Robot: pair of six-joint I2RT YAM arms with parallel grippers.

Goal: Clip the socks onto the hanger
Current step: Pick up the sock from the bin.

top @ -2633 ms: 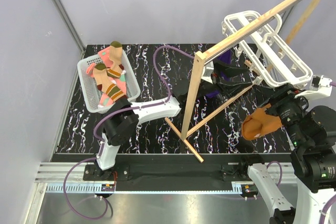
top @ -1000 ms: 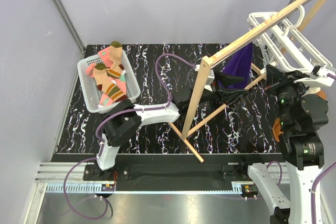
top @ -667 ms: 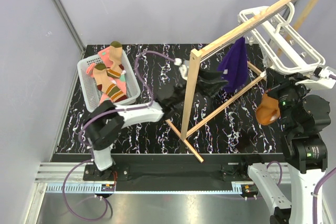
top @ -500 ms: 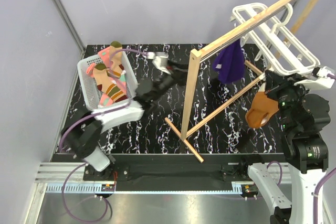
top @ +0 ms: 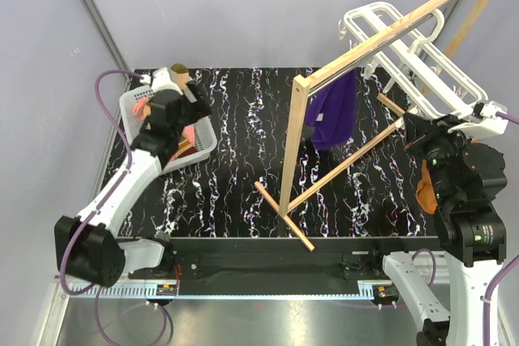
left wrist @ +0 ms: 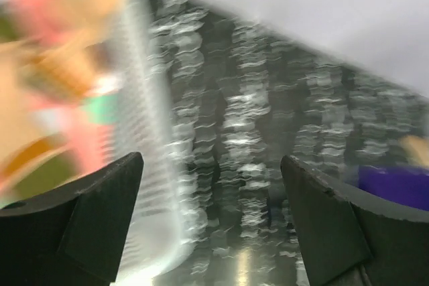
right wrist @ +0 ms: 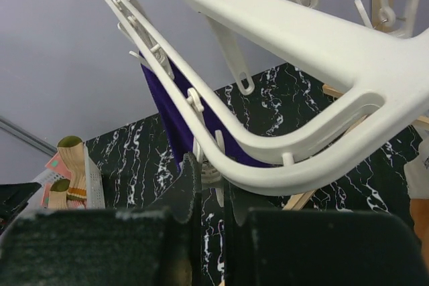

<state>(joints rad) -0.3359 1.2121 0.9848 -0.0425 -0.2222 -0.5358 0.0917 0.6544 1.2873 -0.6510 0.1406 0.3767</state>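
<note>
The socks [top: 177, 75] lie in a white basket [top: 204, 140] at the far left, pink and tan striped, mostly hidden under my left arm. My left gripper [top: 188, 113] hovers over the basket's right side. In the blurred left wrist view it [left wrist: 211, 222] is open and empty, with the socks [left wrist: 53, 78] to its left. The white hanger [top: 409, 48] hangs high at the right by the wooden rail. My right gripper [right wrist: 224, 185] is shut on a small clip piece under the hanger [right wrist: 301, 38].
A purple cloth [top: 331, 111] dangles from the hanger above the table. The wooden rail stand [top: 293, 151] crosses the middle, its foot [top: 284, 216] on the black marbled table [top: 235, 176]. An orange-brown cloth [top: 423, 185] shows beside the right arm.
My left arm swung from under the rail over to the basket and its jaws opened wide. The hanger and purple cloth shifted left. The right gripper closed.
</note>
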